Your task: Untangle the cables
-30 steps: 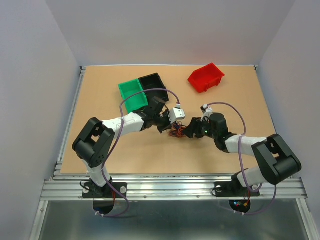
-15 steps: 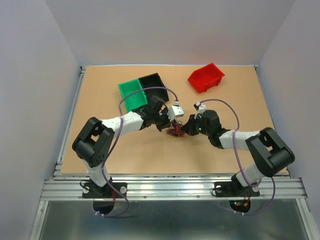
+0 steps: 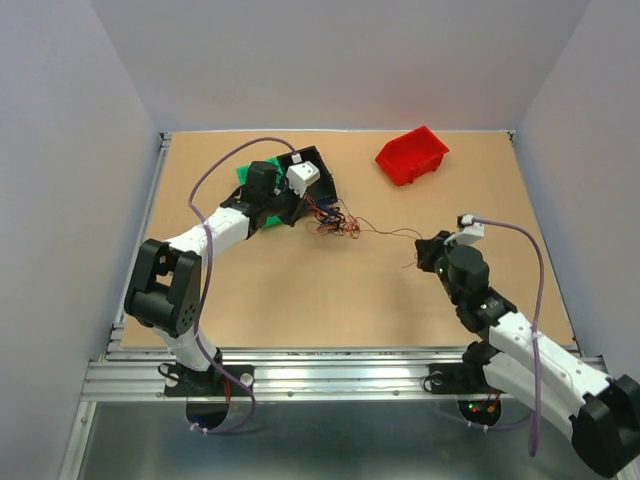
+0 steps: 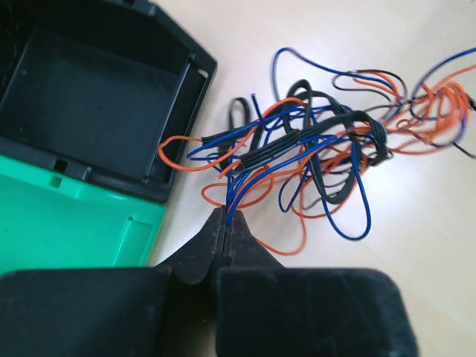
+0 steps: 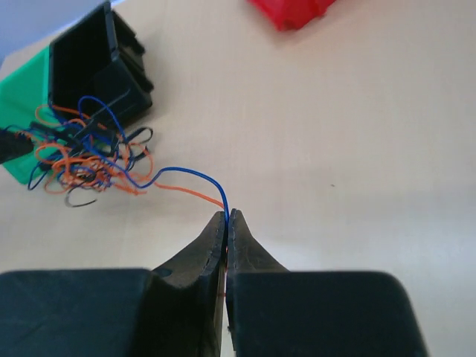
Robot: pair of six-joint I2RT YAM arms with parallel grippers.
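Wrist views: cables (image 4: 327,134) are pinched in the closed left gripper (image 4: 225,222) beside the black bin (image 4: 97,89), and likewise clamped in the right gripper (image 5: 227,222)

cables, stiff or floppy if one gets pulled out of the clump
Probably floppy: the cables lie in loose loops and curls. Likely very light, being so thin. Pulling those in the right gripper may drag the rest along, since they interlace.

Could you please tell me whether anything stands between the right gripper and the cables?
Nothing visible does. The right gripper is shut on a blue wire and an orange wire, which run over bare table to the tangle of cables beside the black bin.
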